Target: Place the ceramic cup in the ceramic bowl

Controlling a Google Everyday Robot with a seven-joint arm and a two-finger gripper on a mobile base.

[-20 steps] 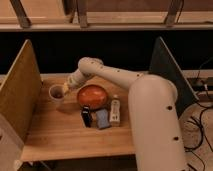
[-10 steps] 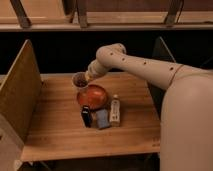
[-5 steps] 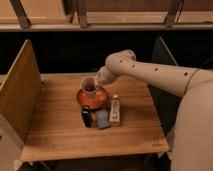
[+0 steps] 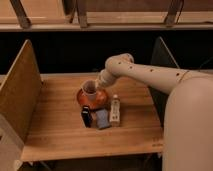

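Observation:
The off-white ceramic cup (image 4: pixel 90 91) is upright within the outline of the orange-red ceramic bowl (image 4: pixel 83 101), which sits on the wooden table (image 4: pixel 60 130). I cannot tell whether the cup rests on the bowl's bottom or hangs just above it. My gripper (image 4: pixel 99 85) is at the cup's right side, at the end of the white arm reaching in from the right, and is shut on the cup.
A slim white bottle (image 4: pixel 115 110), a blue packet (image 4: pixel 102 119) and a dark small object (image 4: pixel 86 116) lie just in front of the bowl. A wooden divider (image 4: pixel 20 95) stands at the left and a dark panel (image 4: pixel 162 65) at the right.
The gripper carried the cup from the table's left side up and rightward to the bowl. The bowl and the other items stayed put.

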